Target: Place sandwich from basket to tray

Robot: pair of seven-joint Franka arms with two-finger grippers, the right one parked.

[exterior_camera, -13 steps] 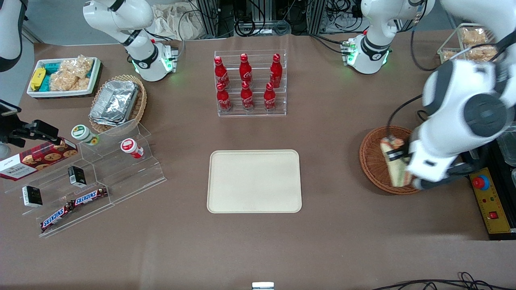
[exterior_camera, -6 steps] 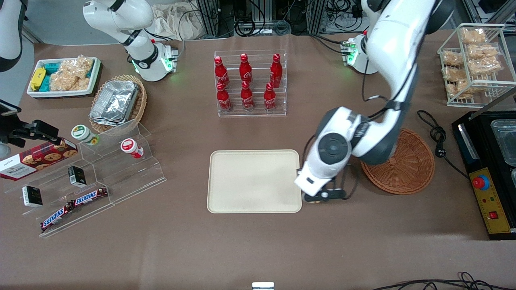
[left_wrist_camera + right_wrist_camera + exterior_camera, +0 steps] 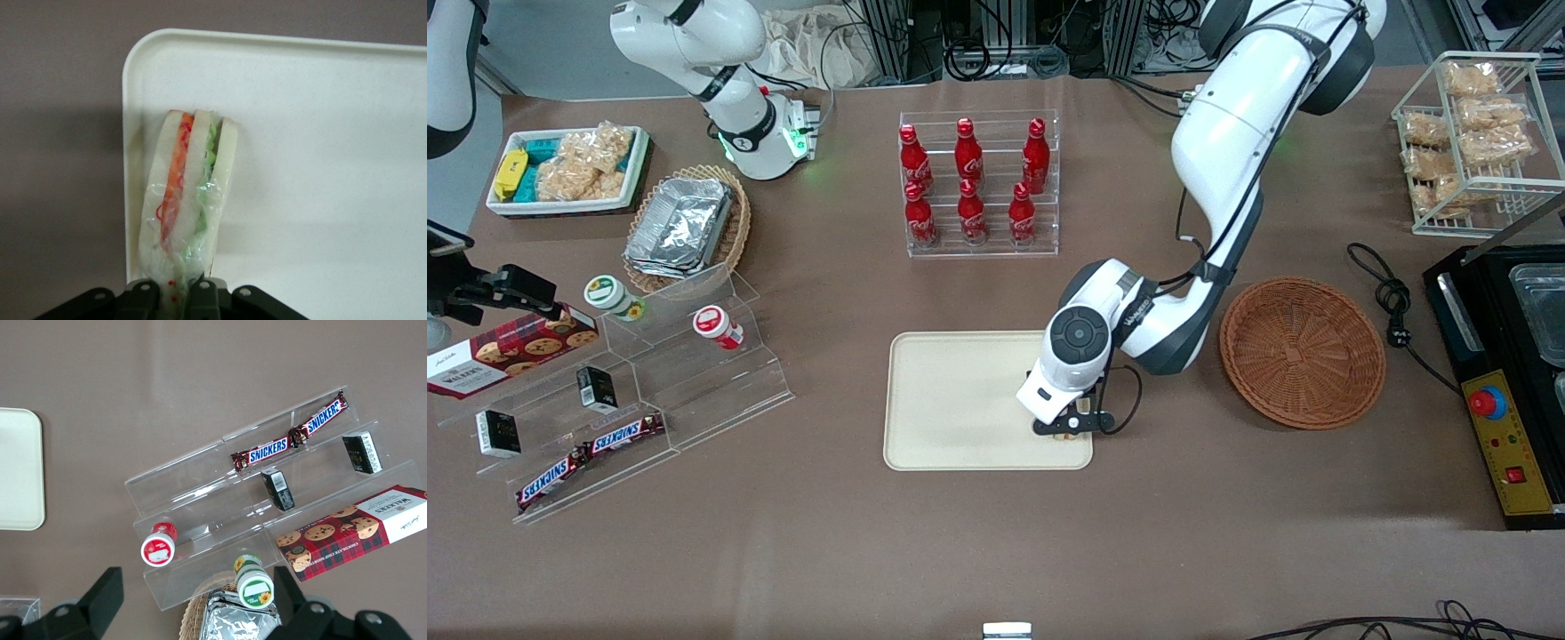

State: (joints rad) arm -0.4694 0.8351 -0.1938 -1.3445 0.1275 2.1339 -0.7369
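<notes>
The sandwich is a clear-wrapped wedge of pale bread with orange, red and green layers. My left gripper is shut on its wrapped end. It hangs low over the cream tray, at the tray corner nearest the basket. In the front view the gripper sits over that part of the tray, and the wrist hides almost all of the sandwich. I cannot tell whether the sandwich touches the tray. The reddish-brown wicker basket lies beside the tray, toward the working arm's end, with nothing in it.
A clear rack of red bottles stands farther from the front camera than the tray. A clear stepped shelf with snacks lies toward the parked arm's end. A wire rack of bagged bread and a black box with a red button stand past the basket.
The gripper lifted the sandwich out of the basket, swung across the table and now holds it over the tray's corner. The basket is left empty.
</notes>
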